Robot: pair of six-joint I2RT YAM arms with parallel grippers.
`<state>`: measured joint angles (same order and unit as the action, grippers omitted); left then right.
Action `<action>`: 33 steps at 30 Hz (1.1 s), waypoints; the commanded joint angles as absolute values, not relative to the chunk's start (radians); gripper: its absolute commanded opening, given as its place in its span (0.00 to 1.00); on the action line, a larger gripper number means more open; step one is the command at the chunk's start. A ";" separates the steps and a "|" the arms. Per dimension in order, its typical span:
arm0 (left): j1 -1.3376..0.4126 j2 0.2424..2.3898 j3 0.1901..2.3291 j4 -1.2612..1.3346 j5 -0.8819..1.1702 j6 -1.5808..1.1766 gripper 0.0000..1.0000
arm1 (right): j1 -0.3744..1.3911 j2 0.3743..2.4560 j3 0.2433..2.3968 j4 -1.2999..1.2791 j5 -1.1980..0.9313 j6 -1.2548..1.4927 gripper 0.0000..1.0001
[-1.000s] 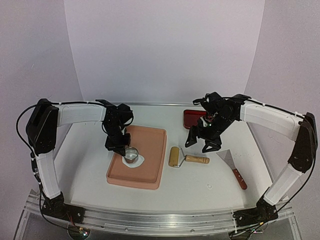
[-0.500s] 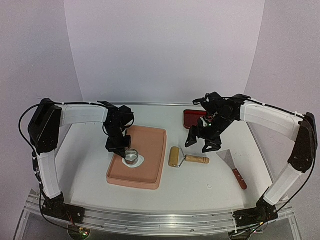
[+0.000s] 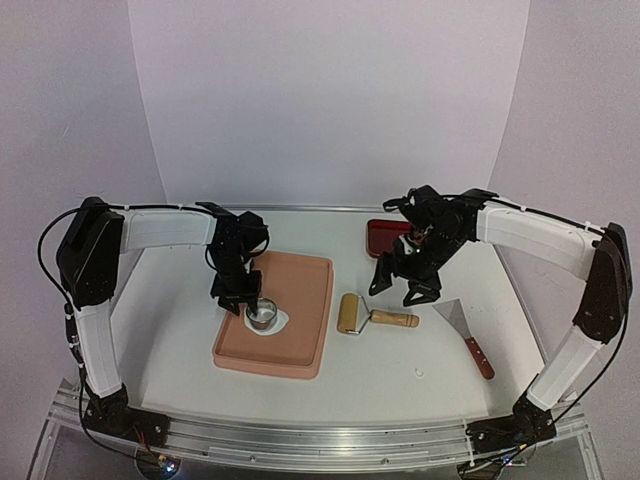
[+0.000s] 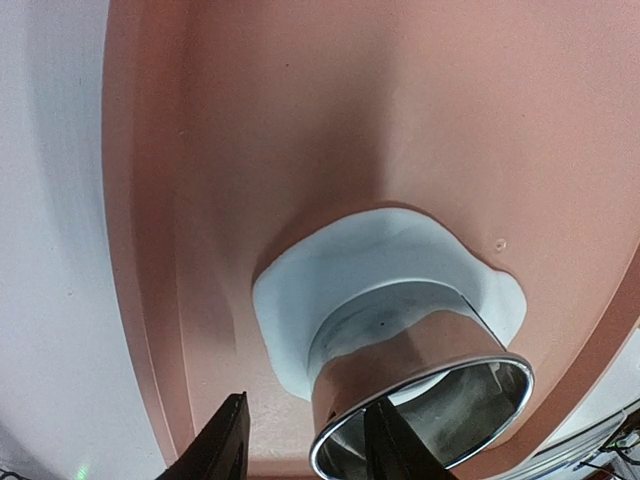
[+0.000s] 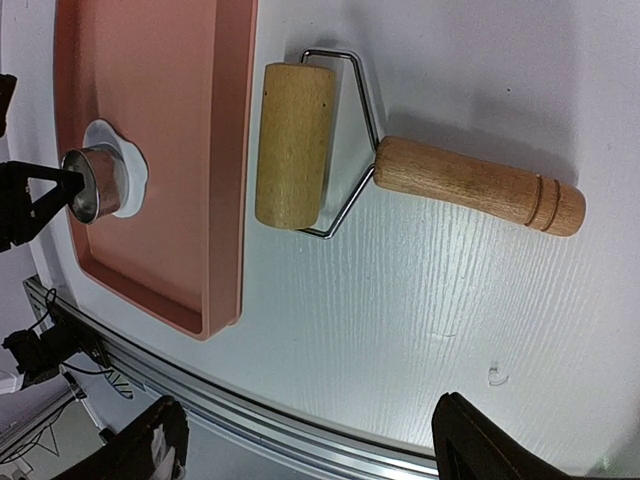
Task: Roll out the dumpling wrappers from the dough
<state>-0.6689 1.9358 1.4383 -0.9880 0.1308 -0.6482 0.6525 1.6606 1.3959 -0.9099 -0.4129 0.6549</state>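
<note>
A thin irregular sheet of white dough [image 4: 300, 300] lies at the near left of the pink tray [image 3: 305, 280]. It also shows in the top view [image 3: 279, 322]. A small metal ring [image 4: 420, 385] stands pressed into the dough. No separate round wrapper shows; the dough inside the ring is mostly hidden. My left gripper [image 4: 308, 445] is open. One finger is outside the ring's rim and the other is over its mouth, with a gap to the wall. My right gripper [image 5: 315, 450] is wide open and empty above the bare table near the rolling pin [image 5: 295, 145].
The wooden rolling pin [image 3: 352, 313] lies just right of the tray, handle pointing right. A metal scraper [image 3: 466, 333] with a red-brown handle lies further right. A red dish [image 3: 386, 236] sits at the back, behind my right gripper [image 3: 400, 288].
My left gripper has barely moved and is still at the ring, which stays in the dough. The right arm has barely moved.
</note>
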 commanded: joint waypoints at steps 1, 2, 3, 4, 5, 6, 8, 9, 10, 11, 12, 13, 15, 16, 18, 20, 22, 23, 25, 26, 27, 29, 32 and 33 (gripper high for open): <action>-0.674 1.873 1.505 -1.034 0.092 -0.643 0.49 | 0.653 1.695 1.460 -0.905 -0.415 0.664 0.85; -0.673 1.867 1.517 -1.049 0.085 -0.644 0.52 | 0.655 1.702 1.471 -0.904 -0.420 0.663 0.85; -0.673 1.861 1.529 -1.062 0.079 -0.644 0.53 | 0.657 1.710 1.485 -0.904 -0.426 0.659 0.85; -0.672 1.853 1.538 -1.072 0.074 -0.644 0.53 | 0.663 1.718 1.503 -0.903 -0.432 0.654 0.85; -0.672 1.846 1.547 -1.084 0.069 -0.645 0.53 | 0.670 1.727 1.520 -0.902 -0.436 0.649 0.85; -0.672 1.836 1.554 -1.095 0.063 -0.647 0.52 | 0.681 1.738 1.548 -0.901 -0.437 0.638 0.85; -0.670 1.818 1.563 -1.112 0.061 -0.648 0.49 | 0.705 1.763 1.595 -0.898 -0.435 0.630 0.85; -0.670 1.808 1.562 -1.113 0.065 -0.650 0.45 | 0.716 1.779 1.613 -0.896 -0.436 0.629 0.85; -0.671 1.793 1.555 -1.106 0.076 -0.651 0.39 | 0.726 1.791 1.635 -0.888 -0.442 0.628 0.85; -0.670 1.774 1.545 -1.090 0.092 -0.649 0.34 | 0.734 1.809 1.654 -0.879 -0.446 0.632 0.84; -0.670 1.757 1.528 -1.069 0.111 -0.646 0.29 | 0.746 1.822 1.666 -0.857 -0.456 0.635 0.81; -0.670 1.739 1.508 -1.041 0.137 -0.646 0.23 | 0.755 1.836 1.676 -0.827 -0.466 0.645 0.77; -0.669 1.713 1.467 -0.992 0.176 -0.652 0.16 | 0.771 1.859 1.675 -0.727 -0.508 0.680 0.65; -0.668 1.708 1.449 -0.973 0.190 -0.659 0.13 | 0.777 1.869 1.670 -0.665 -0.537 0.709 0.59; -0.667 1.704 1.422 -0.944 0.218 -0.671 0.10 | 0.789 1.904 1.667 -0.558 -0.588 0.773 0.50; -0.665 1.700 1.388 -0.910 0.234 -0.691 0.08 | 0.802 1.943 1.674 -0.459 -0.624 0.824 0.45; -0.659 1.694 1.358 -0.882 0.242 -0.707 0.07 | 0.815 1.991 1.690 -0.385 -0.661 0.871 0.39; -0.657 1.691 1.343 -0.867 0.247 -0.714 0.07 | 0.822 2.014 1.697 -0.350 -0.673 0.888 0.38; -0.652 1.689 1.320 -0.844 0.253 -0.725 0.07 | 0.830 2.061 1.710 -0.291 -0.693 0.919 0.35; -0.649 1.691 1.315 -0.839 0.253 -0.727 0.07 | 0.835 2.080 1.717 -0.261 -0.705 0.937 0.34; -0.647 1.695 1.312 -0.837 0.251 -0.727 0.06 | 0.836 2.104 1.725 -0.244 -0.713 0.954 0.32; -0.642 1.700 1.312 -0.840 0.247 -0.728 0.06 | 0.842 2.147 1.758 -0.229 -0.727 0.979 0.29; -0.634 1.701 1.306 -0.843 0.242 -0.728 0.06 | 0.850 2.206 1.803 -0.225 -0.740 0.990 0.29; -0.630 1.700 1.300 -0.841 0.242 -0.728 0.06 | 0.852 2.222 1.816 -0.224 -0.744 0.993 0.29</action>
<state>-0.6440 1.7226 1.3102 -0.8721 0.2367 -0.7137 0.8394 2.1659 1.7317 -0.3144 -0.6970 0.9383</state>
